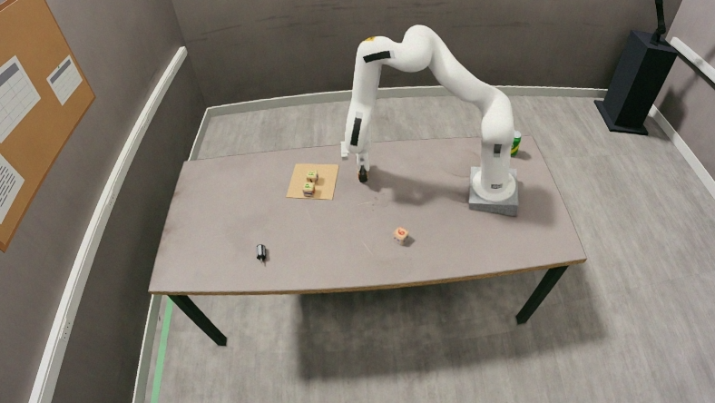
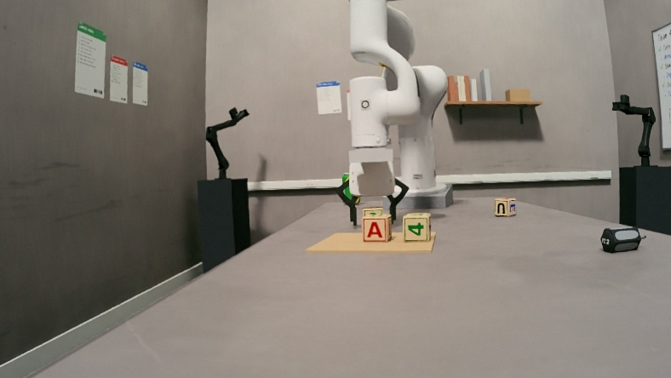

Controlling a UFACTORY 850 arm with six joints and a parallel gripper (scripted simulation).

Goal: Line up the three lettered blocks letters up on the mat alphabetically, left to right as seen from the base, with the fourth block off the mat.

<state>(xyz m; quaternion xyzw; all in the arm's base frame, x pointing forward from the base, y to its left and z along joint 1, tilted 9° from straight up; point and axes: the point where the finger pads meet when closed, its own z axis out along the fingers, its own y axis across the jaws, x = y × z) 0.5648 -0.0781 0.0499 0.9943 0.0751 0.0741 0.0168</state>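
The tan mat [image 1: 312, 181] lies left of the table's middle and also shows in the exterior view [image 2: 370, 243]. Two blocks stand side by side on it. One [image 1: 311, 175] shows a red A on its side [image 2: 376, 228], the other [image 1: 308, 188] a green 4 [image 2: 416, 226]. A third block stands on the table just off the mat's base-side edge [image 2: 373, 212]. My gripper [image 1: 362, 172] is open and lowered, with its fingers [image 2: 372, 216] on either side of this block. A fourth block [image 1: 400, 234] [image 2: 505, 207] sits apart nearer the front edge.
A small black device [image 1: 260, 251] [image 2: 620, 239] lies near the table's front left. A green can [image 1: 515, 143] stands behind the robot's base [image 1: 494, 192] at the back right. Black camera stands stand on the floor around the table.
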